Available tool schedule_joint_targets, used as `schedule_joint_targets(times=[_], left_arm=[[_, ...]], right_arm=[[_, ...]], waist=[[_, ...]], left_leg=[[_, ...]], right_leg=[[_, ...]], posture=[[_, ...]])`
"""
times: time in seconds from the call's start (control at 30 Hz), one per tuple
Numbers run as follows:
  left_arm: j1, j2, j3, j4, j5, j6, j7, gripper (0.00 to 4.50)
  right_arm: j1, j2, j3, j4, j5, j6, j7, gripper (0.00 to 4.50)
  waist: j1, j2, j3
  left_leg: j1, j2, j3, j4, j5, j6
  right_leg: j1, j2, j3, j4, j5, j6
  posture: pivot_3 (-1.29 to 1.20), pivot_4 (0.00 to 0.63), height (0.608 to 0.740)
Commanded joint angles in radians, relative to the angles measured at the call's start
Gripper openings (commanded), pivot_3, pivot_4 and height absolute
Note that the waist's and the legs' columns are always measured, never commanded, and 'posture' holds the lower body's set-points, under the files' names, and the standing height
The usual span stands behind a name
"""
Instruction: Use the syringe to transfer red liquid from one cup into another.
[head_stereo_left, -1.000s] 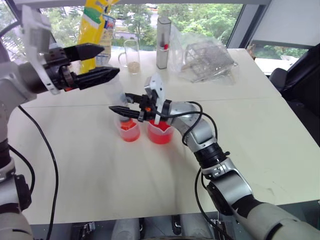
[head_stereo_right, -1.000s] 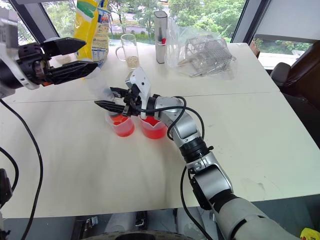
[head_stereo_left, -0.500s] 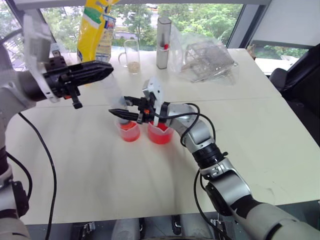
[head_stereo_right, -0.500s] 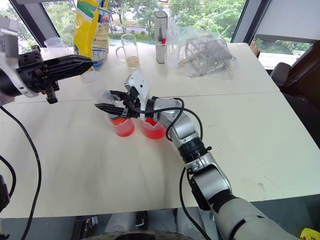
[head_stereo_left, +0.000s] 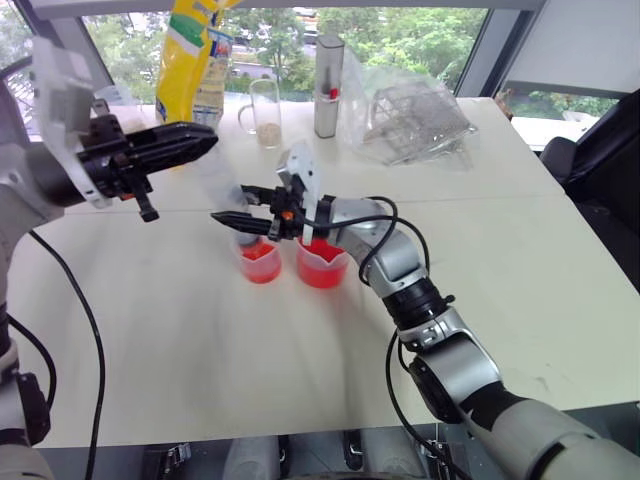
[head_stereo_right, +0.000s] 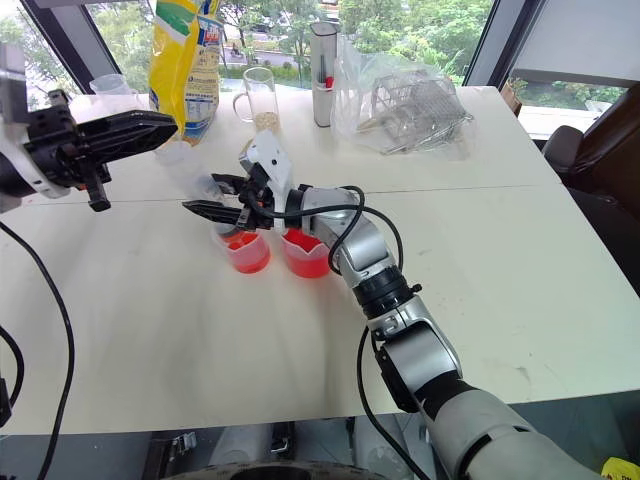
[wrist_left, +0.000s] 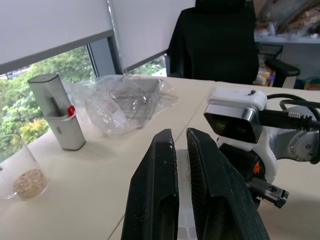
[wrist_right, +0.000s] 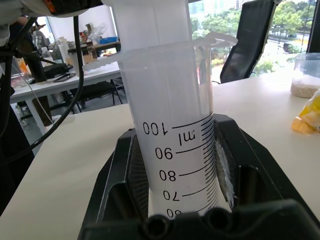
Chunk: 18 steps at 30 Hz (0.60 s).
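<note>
The clear syringe (wrist_right: 172, 150) leans up and to the left above the smaller cup (head_stereo_left: 260, 265), and its tip is hard to make out. My right gripper (head_stereo_left: 232, 205) is shut on its graduated barrel. My left gripper (head_stereo_left: 205, 138) is shut on the white plunger (wrist_left: 182, 200) at the syringe's upper end. The smaller cup holds red liquid (head_stereo_left: 259, 254). The larger spouted beaker (head_stereo_left: 322, 265) stands just right of it, touching or nearly so, and also holds red liquid.
Along the back of the table (head_stereo_left: 150, 330) stand a yellow bag (head_stereo_left: 195, 60), a handled glass mug (head_stereo_left: 264, 112) with grains, a grey canister (head_stereo_left: 327, 85) and a plastic bag holding a wire rack (head_stereo_left: 410, 115). A black chair (head_stereo_left: 600, 150) is at the right.
My left gripper, open a second ago, has shut on the plunger. The right gripper and both cups stay where they were.
</note>
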Motion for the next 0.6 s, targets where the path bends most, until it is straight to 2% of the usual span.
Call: schedule_joint_targets(times=[0.03, 0.6], left_arm=[[0.033, 0.003, -0.065, 0.013, 0.055, 0.011, -0.009, 0.02], [0.054, -0.026, -0.114, -0.008, 0.085, -0.013, 0.01, 0.02]], right_arm=[[-0.071, 0.002, -0.102, -0.067, 0.052, -0.035, -0.036, 1.42], [-0.08, -0.017, -0.115, -0.087, 0.067, -0.017, -0.052, 1.42]], waist=[[0.0, 0.0, 0.0], [0.0, 0.0, 0.0]], left_leg=[[0.0, 0.0, 0.0, 0.0, 0.0, 0.0], [0.0, 0.0, 0.0, 0.0, 0.0, 0.0]], right_leg=[[0.0, 0.0, 0.0, 0.0, 0.0, 0.0], [0.0, 0.0, 0.0, 0.0, 0.0, 0.0]], posture=[[0.0, 0.15, 0.74], [0.0, 0.15, 0.74]])
